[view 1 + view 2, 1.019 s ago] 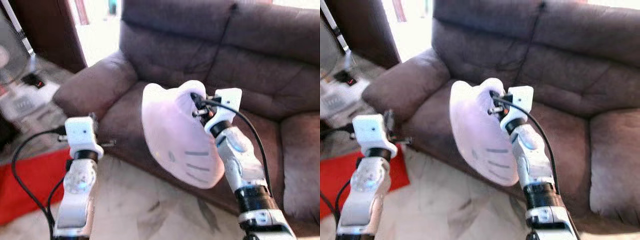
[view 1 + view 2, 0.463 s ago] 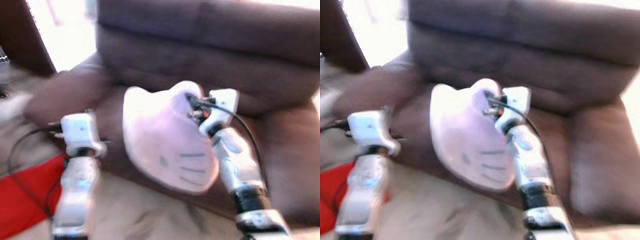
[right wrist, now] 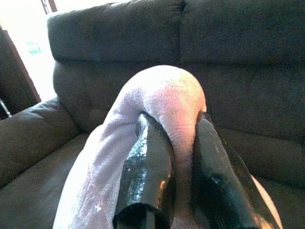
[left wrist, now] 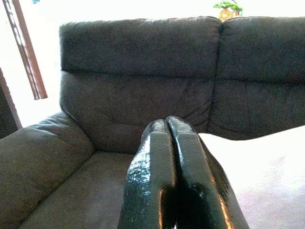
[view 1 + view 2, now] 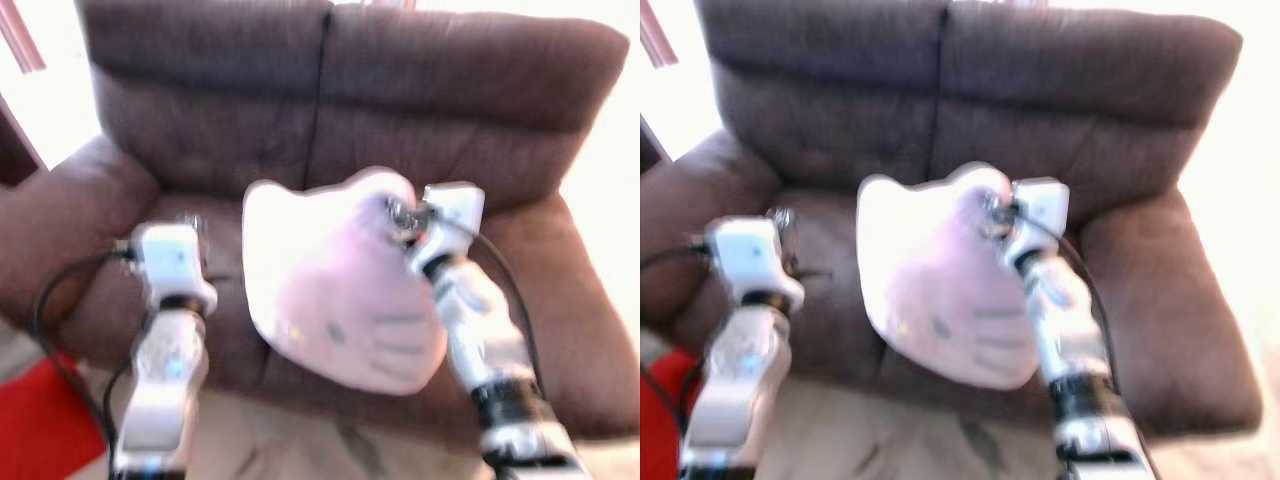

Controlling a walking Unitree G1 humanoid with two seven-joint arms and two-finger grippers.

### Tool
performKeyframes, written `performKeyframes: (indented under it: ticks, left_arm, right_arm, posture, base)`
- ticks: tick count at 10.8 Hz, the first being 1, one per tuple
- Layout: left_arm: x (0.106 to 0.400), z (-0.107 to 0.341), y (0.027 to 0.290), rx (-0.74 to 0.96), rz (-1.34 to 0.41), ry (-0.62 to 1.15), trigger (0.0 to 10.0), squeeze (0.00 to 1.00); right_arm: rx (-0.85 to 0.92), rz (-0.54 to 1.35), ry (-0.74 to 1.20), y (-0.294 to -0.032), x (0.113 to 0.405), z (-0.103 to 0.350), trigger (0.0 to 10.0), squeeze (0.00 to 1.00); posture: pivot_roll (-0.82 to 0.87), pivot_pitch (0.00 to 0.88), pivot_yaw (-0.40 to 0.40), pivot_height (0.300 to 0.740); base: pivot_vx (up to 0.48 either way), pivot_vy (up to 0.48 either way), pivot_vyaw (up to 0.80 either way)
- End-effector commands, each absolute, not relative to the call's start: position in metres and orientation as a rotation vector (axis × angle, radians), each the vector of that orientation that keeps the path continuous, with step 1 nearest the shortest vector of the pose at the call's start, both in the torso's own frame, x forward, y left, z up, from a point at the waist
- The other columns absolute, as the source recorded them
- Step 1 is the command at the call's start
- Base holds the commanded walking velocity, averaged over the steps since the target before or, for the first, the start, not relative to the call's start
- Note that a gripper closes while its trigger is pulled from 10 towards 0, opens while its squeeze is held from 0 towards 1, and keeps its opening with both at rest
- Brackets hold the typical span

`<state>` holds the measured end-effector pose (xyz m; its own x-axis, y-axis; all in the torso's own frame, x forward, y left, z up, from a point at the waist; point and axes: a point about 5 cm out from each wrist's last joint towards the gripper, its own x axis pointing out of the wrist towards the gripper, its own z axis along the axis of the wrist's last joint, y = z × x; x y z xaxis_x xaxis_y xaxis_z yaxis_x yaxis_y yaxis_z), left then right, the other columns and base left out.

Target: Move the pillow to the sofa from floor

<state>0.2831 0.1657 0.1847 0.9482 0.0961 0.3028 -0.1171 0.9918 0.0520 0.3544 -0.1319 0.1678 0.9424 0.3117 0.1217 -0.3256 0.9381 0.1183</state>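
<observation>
A pale pink plush pillow (image 5: 335, 285) with stitched whisker lines hangs in the air in front of the brown sofa (image 5: 210, 110). My right gripper (image 3: 178, 157) is shut on the pillow's (image 3: 162, 98) upper edge, which bulges up between the two black fingers (image 3: 147, 167). The pillow dangles over the sofa's front seat edge (image 5: 840, 300). My left gripper (image 4: 167, 143) is shut and holds nothing. It is raised to the left of the pillow and points at the sofa's backrest (image 4: 138, 52).
The sofa's left armrest (image 5: 50, 220) and right armrest (image 5: 1180, 300) flank the seat. A red mat (image 5: 40, 430) lies on the pale marbled floor (image 5: 330, 450) at lower left. Bright light floods in at both sides behind the sofa.
The view has swung so the sofa now stands squarely ahead and nearer. The pillow stays in my right gripper. Both arms keep much the same pose.
</observation>
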Motion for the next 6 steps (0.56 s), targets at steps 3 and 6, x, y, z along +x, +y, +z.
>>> performKeyframes:
  ticks: [3, 6]
  left_arm:
    - [0.2829, 0.1874, 0.1751, 0.085, 0.145, -0.311, 10.0, 0.0]
    - [0.2839, 0.188, 0.1737, 0.081, 0.141, -0.312, 10.0, 0.0]
  right_arm:
    - [0.136, 0.378, -0.233, -0.1197, 0.3542, 0.1973, 10.0, 0.0]
    - [0.133, 0.387, -0.232, -0.1192, 0.3536, 0.1976, 10.0, 0.0]
  posture:
    - [0.07, 0.103, -0.059, 0.74]
    - [0.07, 0.104, -0.059, 0.74]
  base:
    - [0.279, 0.0, 0.0]
    - [0.28, 0.0, 0.0]
